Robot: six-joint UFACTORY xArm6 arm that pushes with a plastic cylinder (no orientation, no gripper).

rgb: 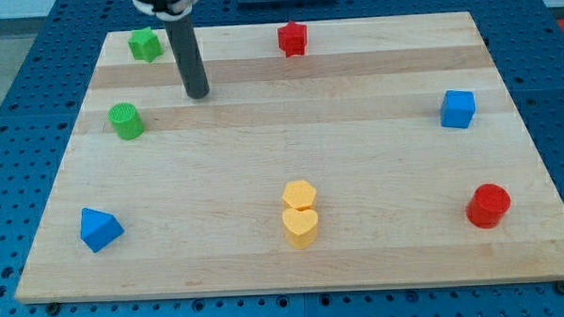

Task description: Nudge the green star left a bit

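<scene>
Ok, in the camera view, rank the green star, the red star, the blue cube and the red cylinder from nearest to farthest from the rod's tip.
From my tip:
1. Green star, up and to the view's left.
2. Red star, top centre, to the view's right.
3. Blue cube, far at the view's right edge.
4. Red cylinder, the view's bottom right.

A pale wooden board (356, 109) with a smooth, matt, banded grain lies on a blue perforated metal table (35, 92). The green star (145, 45), red cylinder (489, 206) and yellow heart (300, 227) look like matt plastic; the dark rod (188, 58) shows a dull sheen.
</scene>
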